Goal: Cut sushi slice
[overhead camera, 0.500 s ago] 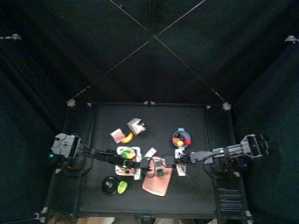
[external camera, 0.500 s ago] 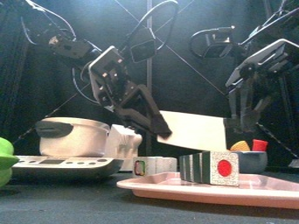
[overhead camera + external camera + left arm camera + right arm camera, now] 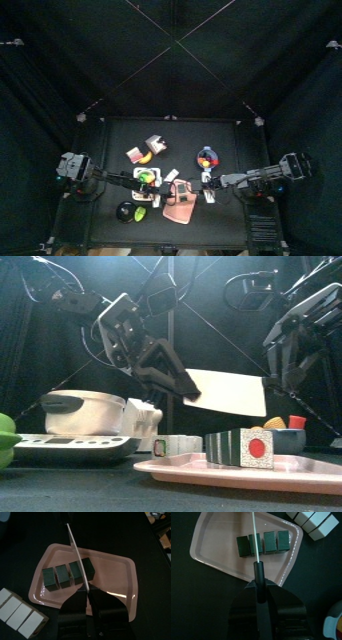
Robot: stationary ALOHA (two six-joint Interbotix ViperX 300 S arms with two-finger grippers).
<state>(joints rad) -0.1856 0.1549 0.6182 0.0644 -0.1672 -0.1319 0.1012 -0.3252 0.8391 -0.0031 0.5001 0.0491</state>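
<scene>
Robot lab pen: black curtains (image 3: 54,60) all round, small black table (image 3: 187,135), two arms (image 3: 134,341) on mounts, toy food on a pink tray (image 3: 123,572), scale (image 3: 67,446).

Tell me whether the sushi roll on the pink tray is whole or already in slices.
In slices. The sushi roll on the pink tray shows four pieces side by side with gaps between them.
</scene>
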